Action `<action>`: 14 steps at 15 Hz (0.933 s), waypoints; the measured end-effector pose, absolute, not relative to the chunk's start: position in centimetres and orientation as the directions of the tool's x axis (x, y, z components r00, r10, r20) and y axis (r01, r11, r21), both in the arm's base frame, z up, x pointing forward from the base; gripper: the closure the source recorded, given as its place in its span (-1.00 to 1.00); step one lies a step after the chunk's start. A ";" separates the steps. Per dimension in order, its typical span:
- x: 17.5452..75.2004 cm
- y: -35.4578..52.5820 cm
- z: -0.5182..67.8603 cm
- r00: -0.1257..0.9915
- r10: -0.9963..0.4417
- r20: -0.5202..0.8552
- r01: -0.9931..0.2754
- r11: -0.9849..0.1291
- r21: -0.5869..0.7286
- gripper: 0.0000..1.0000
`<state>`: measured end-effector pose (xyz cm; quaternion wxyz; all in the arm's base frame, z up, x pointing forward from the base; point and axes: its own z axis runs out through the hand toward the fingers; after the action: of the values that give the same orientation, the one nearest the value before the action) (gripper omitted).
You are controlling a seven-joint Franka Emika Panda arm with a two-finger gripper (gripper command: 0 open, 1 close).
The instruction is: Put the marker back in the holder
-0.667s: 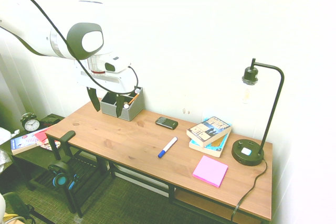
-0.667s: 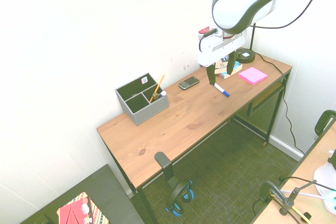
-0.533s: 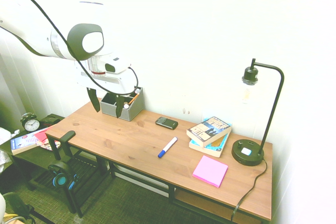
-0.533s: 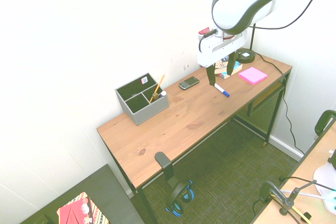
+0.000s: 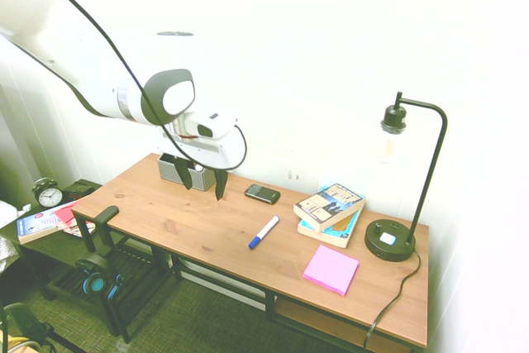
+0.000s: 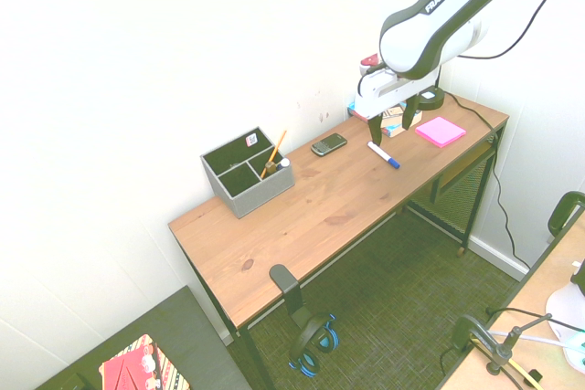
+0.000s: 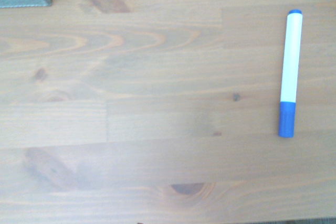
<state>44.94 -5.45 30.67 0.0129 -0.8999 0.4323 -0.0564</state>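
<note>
Marker on bench, gripper empty
Gripper [image 6: 395, 127] wide open above bench [image 6: 320, 212], marker [image 6: 384, 155] near below; holder [image 6: 247, 173] well apart holds orange pencil [image 6: 272, 154].

The marker [image 5: 264, 231] lies on the desk [image 5: 198, 229], between holder [image 6: 247, 171] and books [image 5: 331, 208].

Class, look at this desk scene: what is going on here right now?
A white robot arm hangs over the wooden desk with its claw open and empty, pointing down. The marker it is meant to put away lies flat on the desk, untouched, between the phone and the desk's front edge. The grey holder, with a pencil in it, stands near the wall.
</note>
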 end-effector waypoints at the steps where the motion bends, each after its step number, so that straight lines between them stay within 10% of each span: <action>1: 45.1 -6.5 28.9 0.620 -0.780 0.089 -0.777 -0.626 -0.071 -1.00; 8: 45.2 -10.5 20.7 0.617 -0.781 0.096 -0.778 -0.624 -0.074 -1.00; 9: 45.4 -11.0 19.9 0.617 -0.781 0.099 -0.778 -0.624 -0.071 1.00; 14: 47.0 -12.6 17.1 0.611 -0.783 0.112 -0.780 -0.621 -0.082 1.00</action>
<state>47.01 -12.61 17.14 0.0126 -0.8975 0.4354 -0.0685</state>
